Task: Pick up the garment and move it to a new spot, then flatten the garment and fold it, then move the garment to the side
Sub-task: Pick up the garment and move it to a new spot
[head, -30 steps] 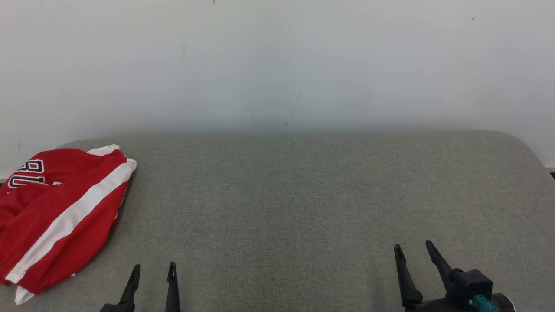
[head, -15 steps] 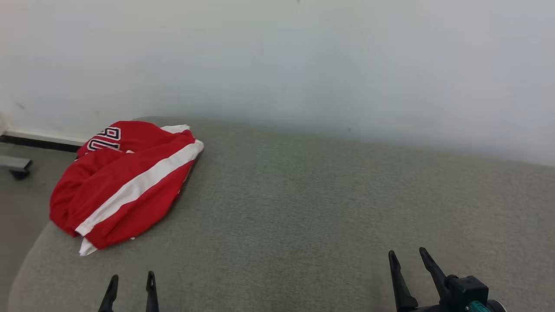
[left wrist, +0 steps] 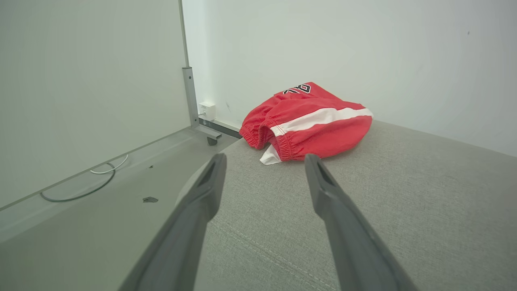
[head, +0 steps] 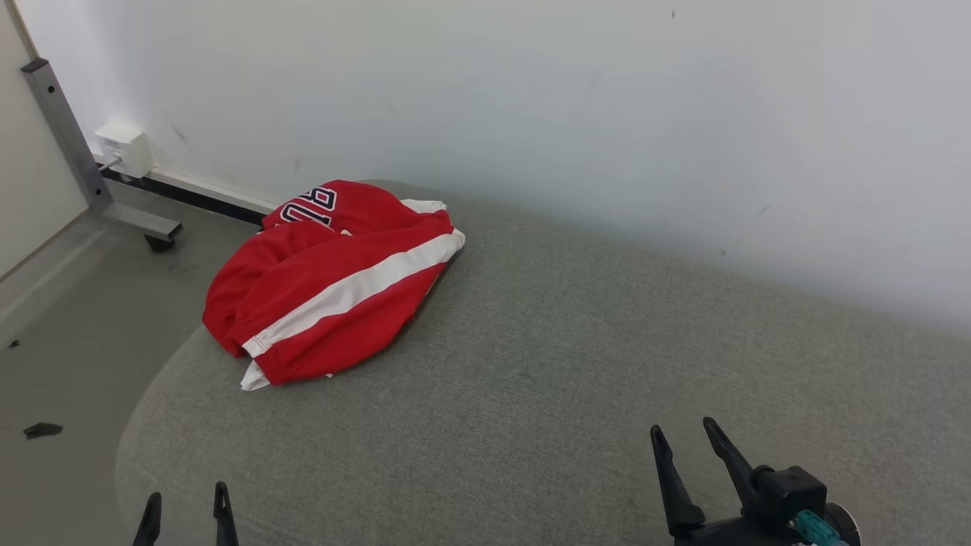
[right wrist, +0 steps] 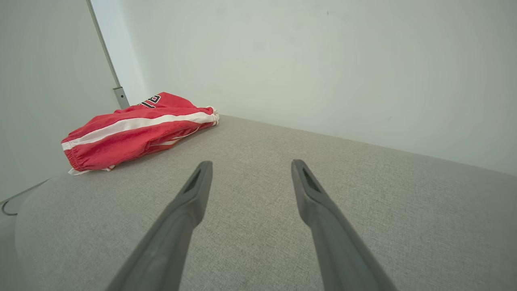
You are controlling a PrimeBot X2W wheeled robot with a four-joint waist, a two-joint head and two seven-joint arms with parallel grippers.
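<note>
A: Left gripper (head: 187, 500), condition?
B: Fingers spread apart, nothing between them. It sits at the lower left of the head view, over the near left edge of the grey fabric-covered counter (head: 531, 364), apart from the garment (head: 334, 288).
A: Right gripper (head: 683, 432)?
B: Same condition: fingers parted, nothing held. It sits at the lower right of the head view, above bare fabric, well apart from the garment.
A: Garment location?
B: On the counter, at its far left corner, near the white wall (head: 531, 114). It lies in a loose heap, not flattened. The cloth is red with a broad white stripe along it. Dark-outlined lettering shows on the part nearest the wall, too folded to read in full. The left wrist view shows an elasticated hem facing that gripper, with a small white piece of cloth poking out beneath.
A: Surroundings?
B: Grey floor (head: 68, 318) lies left of the counter, with a small dark scrap (head: 42, 430) on it. A grey metal post (head: 64, 129) stands at the wall, with a white box (head: 125, 148) just beside it.
</note>
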